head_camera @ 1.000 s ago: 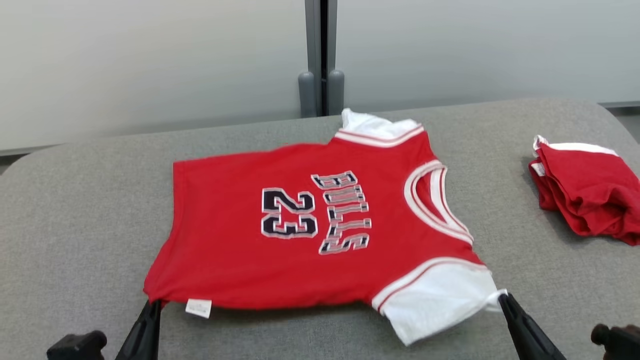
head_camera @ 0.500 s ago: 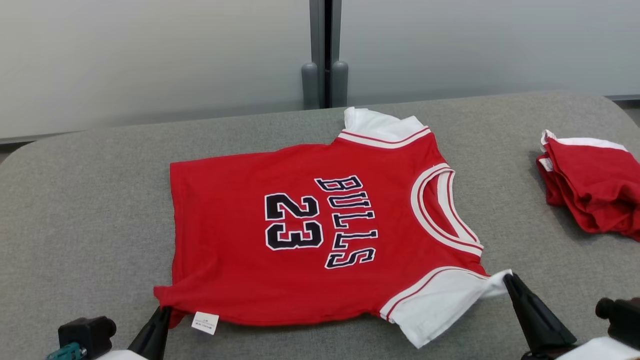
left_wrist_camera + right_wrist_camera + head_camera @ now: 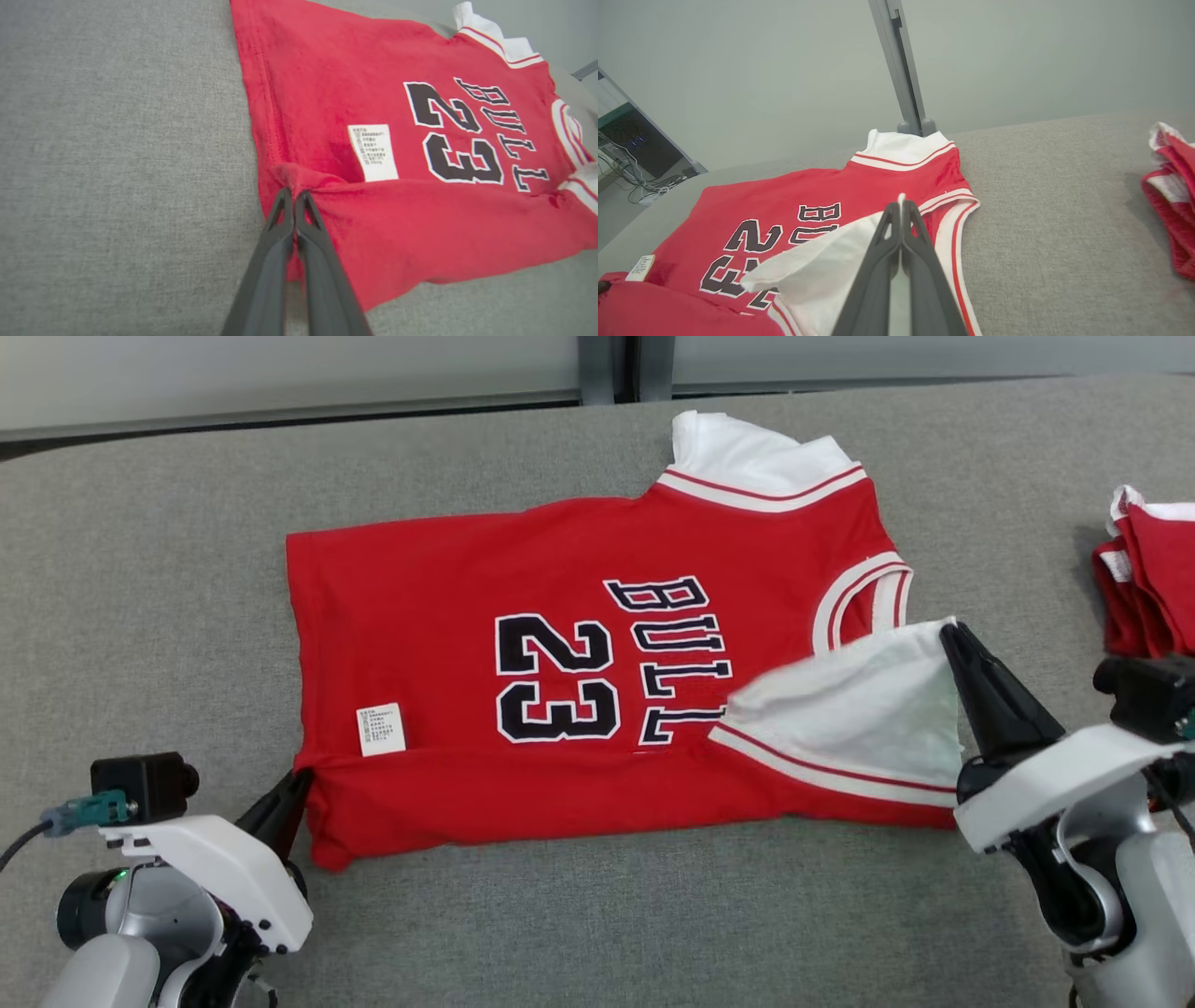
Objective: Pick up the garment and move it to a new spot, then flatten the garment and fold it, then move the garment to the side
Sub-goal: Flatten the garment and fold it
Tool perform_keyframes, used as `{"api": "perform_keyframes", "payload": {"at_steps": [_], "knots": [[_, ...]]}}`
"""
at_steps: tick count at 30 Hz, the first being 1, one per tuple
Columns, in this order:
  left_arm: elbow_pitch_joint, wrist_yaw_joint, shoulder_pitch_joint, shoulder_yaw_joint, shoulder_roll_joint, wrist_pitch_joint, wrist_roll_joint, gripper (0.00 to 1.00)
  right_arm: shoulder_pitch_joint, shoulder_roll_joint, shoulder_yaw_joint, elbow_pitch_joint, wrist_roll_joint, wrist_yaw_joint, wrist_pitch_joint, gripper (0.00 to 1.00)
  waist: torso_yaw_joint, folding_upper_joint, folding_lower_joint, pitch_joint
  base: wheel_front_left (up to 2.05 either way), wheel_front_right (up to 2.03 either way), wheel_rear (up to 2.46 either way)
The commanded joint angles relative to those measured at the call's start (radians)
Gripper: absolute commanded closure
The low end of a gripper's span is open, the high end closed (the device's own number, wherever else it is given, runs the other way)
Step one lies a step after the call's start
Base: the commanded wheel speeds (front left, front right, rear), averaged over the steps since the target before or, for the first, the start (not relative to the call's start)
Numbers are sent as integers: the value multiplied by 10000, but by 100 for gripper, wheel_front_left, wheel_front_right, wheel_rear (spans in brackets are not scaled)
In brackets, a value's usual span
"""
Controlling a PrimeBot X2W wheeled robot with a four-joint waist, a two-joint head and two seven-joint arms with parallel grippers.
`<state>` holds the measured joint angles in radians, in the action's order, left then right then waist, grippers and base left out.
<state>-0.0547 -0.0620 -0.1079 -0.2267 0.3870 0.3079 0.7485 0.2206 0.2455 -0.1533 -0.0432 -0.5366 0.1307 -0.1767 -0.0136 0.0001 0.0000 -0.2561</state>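
The grey padded surface (image 3: 140, 569) takes up most of the head view, and the garment (image 3: 560, 569), a red jersey numbered 23, lies across the middle of that frame, collar toward the right and hem toward the left. A second red pile (image 3: 1148, 579) sits at the right edge, well apart from it. I judge the step in hand to be the fold: the lower long edge looks rolled up toward the body, and the white sleeve (image 3: 859, 709) hangs lifted over the lettering at centre right. My left gripper (image 3: 301, 778), at the lower left, is clenched on the hem corner, and my right gripper (image 3: 948, 633), at centre right, is clenched on the tip of that sleeve. To do it well, I think both ends should travel toward the top of the frame together and level, with the cloth lightly taut between my grips so the crease runs straight, and be laid down before I let go so the sleeve does not flop back. A small white label (image 3: 381, 730) lies on the red cloth just above my left grip. The turned-up red edge covers the last letter of the chest word, the frame edge cuts off the red pile, the label's print is too small to read, and I cannot tell how many layers each grip holds
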Motion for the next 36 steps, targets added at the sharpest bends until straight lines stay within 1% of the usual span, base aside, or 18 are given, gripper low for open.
{"api": "perform_keyframes", "payload": {"at_steps": [1, 7, 8, 10, 11, 12, 13, 14, 16, 19, 22, 24, 26, 29, 34, 36], "knots": [[-180, 87, -330, 5, 55, 88, 36, 100, 492, 192, -193, -453, -101, -1, 280, 100, 62, -1, 0, -394, 0, 0, 0], [-909, 216, -876, -30, 10, 73, 76, 100, 2063, 413, -1229, -2634, -458, -1, 1270, 100, 150, -1, 0, -735, 0, 0, 0], [-1023, 324, -981, -41, -33, -137, 45, 100, 2381, 468, -1568, -3181, -605, -1, 1580, 100, 210, -1, 0, -782, 0, 0, 0], [-1165, 456, -1041, -24, -120, -428, 54, 100, 2638, 561, -1851, -3605, -615, -1, 2078, 100, 255, -1, 0, -799, 0, 0, 0], [-1250, 514, -1070, -42, -137, -538, 28, 84, 2714, 541, -1988, -3795, -721, -1, 2304, 100, 271, -1, 0, -808, 0, 0, 0], [-1330, 541, -1109, -76, -135, -660, -64, 28, 2779, 576, -2136, -3950, -700, -1, 2524, 69, 281, -1, 0, -815, 0, 0, 0], [-1384, 628, -1137, -104, -206, -805, -72, 0, 2860, 605, -2242, -4079, -746, -1, 2799, 16, 296, -1, 0, -814, 0, 0, 0], [-1409, 636, -1151, -55, -321, -1040, -36, 0, 2931, 633, -2349, -4119, -783, -1, 3127, 0, 311, -1, 0, -801, 0, 0, 0], [-1454, 629, -1113, 13, -392, -1509, -185, 0, 2999, 733, -2527, -4186, -694, -1, 3713, 0, 298, -1, 0, -754, 0, 0, 0], [-1299, 429, -961, 169, -640, -2618, -521, 0, 2901, 843, -2499, -4014, -355, -1, 4234, 0, 276, -1, 0, -589, 0, 0, 0], [-1070, 159, -709, 340, -909, -3873, -912, 0, 2456, 815, -1916, -3530, 336, -1, 4409, 0, 268, -1, 0, -331, 0, 0, 0], [-877, -37, -552, 417, -1098, -4633, -1168, 0, 2067, 674, -1352, -2868, 917, -1, 4426, 0, 258, -1, 0, -139, 0, 0, 0], [-726, -222, -392, 492, -1243, -5168, -1401, 0, 1444, 488, -806, -2360, 1428, -3, 4418, 0, 246, -1, 0, 44, 0, 0, 0], [-397, -578, -165, 601, -1434, -5563, -1932, 0, 508, 187, -253, -1747, 2058, -1, 4419, 0, 220, -1, 0, 340, 0, 0, 0], [-200, -722, 417, 737, -1654, -5724, -2729, 0, -863, -323, 234, -1165, 2569, -1, 4262, 0, 85, -1, 0, 740, 0, 0, 0], [-179, -756, 549, 749, -1670, -5731, -2900, 0, -1083, -389, 304, -1103, 2652, -1, 4209, 0, 63, -1, 0, 801, 0, 0, 0]]}}
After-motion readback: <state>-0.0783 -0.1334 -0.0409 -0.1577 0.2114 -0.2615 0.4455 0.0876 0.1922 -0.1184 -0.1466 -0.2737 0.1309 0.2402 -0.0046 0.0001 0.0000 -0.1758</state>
